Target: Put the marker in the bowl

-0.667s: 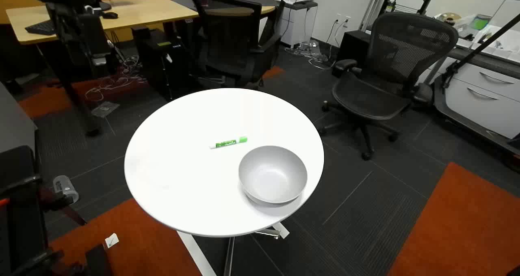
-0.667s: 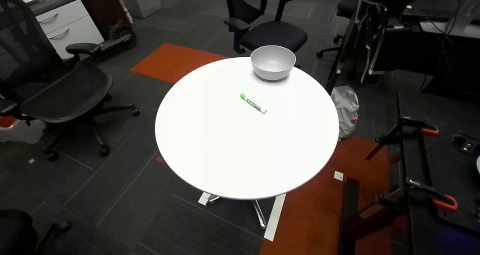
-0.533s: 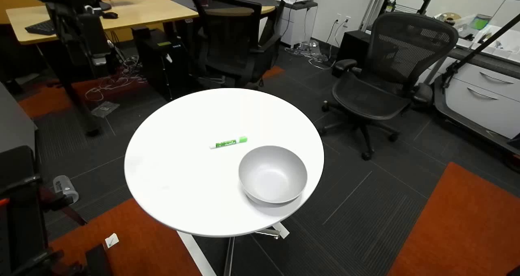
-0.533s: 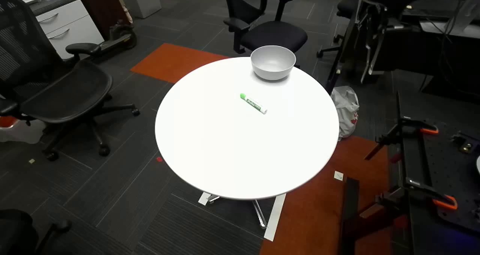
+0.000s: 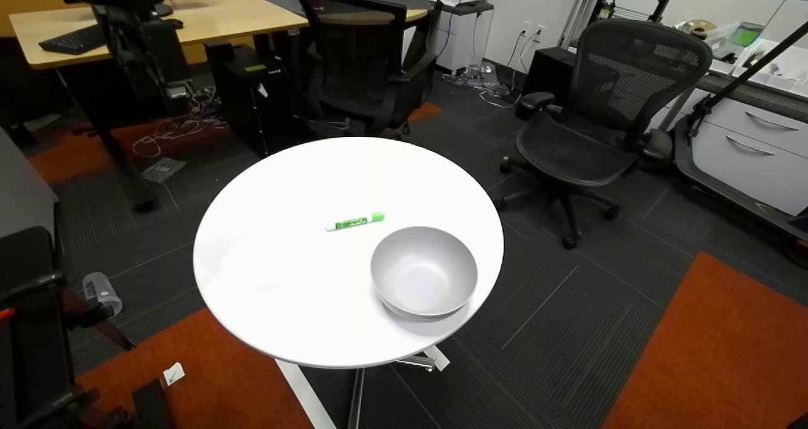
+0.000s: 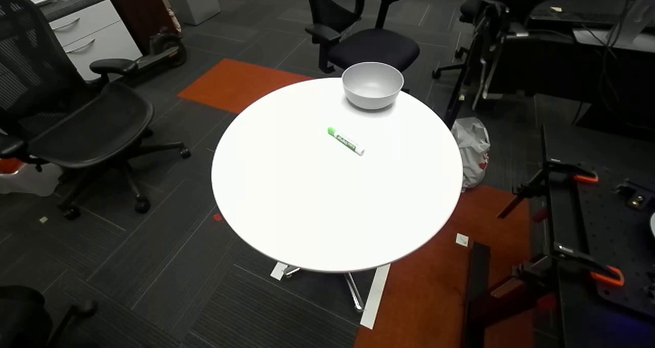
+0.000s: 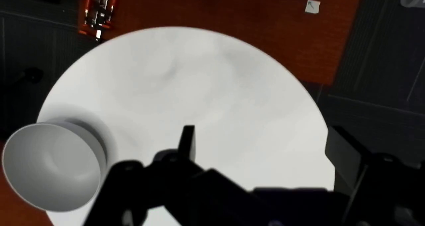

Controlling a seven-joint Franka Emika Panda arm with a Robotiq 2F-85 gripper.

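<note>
The marker (image 5: 355, 221), green and whitish, lies on the white round table (image 5: 271, 303). In an exterior view the marker (image 6: 346, 141) shows its green cap pointing toward the bowl side. The grey bowl (image 5: 424, 274) stands upright near the table edge, beside the marker and apart from it. The bowl also shows in an exterior view (image 6: 372, 86) and at the left of the wrist view (image 7: 54, 166). My gripper (image 7: 261, 129) is open and empty, high above the table. It appears dark in both exterior views (image 5: 172, 91) (image 6: 482, 94). The marker does not show in the wrist view.
Office chairs (image 5: 587, 120) (image 6: 376, 46) stand near the table. A black bench with orange-tipped clamps (image 6: 583, 225) stands beside it. A wooden desk (image 5: 240, 19) is behind. A plastic bag (image 6: 471, 148) lies on the floor by the table.
The gripper and arm have shifted toward the table, rightward in an exterior view and leftward in an exterior view. The marker and bowl have not moved.
</note>
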